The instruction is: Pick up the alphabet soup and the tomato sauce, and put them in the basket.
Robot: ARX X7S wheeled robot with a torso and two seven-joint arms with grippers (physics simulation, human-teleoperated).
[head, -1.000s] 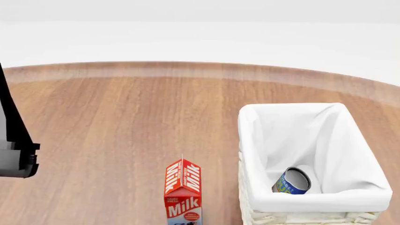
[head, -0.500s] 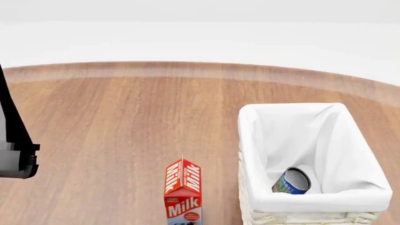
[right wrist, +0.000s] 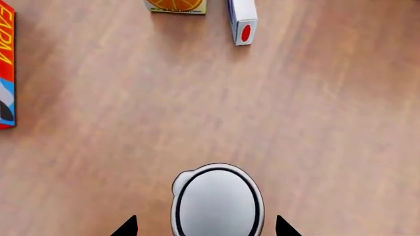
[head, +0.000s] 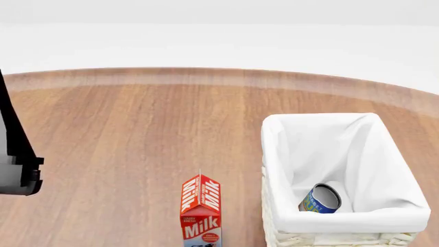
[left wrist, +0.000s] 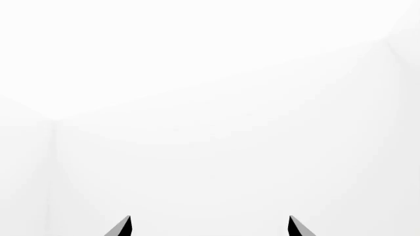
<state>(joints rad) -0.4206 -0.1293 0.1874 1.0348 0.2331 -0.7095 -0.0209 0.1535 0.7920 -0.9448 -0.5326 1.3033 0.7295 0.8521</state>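
Observation:
The white basket [head: 319,119] stands at the right of the wooden table. The alphabet soup [head: 319,199], a blue can with yellow lettering and a dark end, lies on its side inside it. In the right wrist view a can with a silver top [right wrist: 218,199] stands upright on the wood. Its label is hidden, so I cannot tell whether it is the tomato sauce. My right gripper [right wrist: 206,228] is open above this can, with a fingertip on each side and a gap to each. My left gripper [left wrist: 210,227] is open and empty and faces only white. Its arm [head: 17,172] shows at the left edge.
A red milk carton [head: 201,211] stands left of the basket at the table's near edge. The right wrist view shows a box with an orange picture [right wrist: 175,6], a blue and white box with a red dot [right wrist: 243,19] and a red and orange box [right wrist: 7,73].

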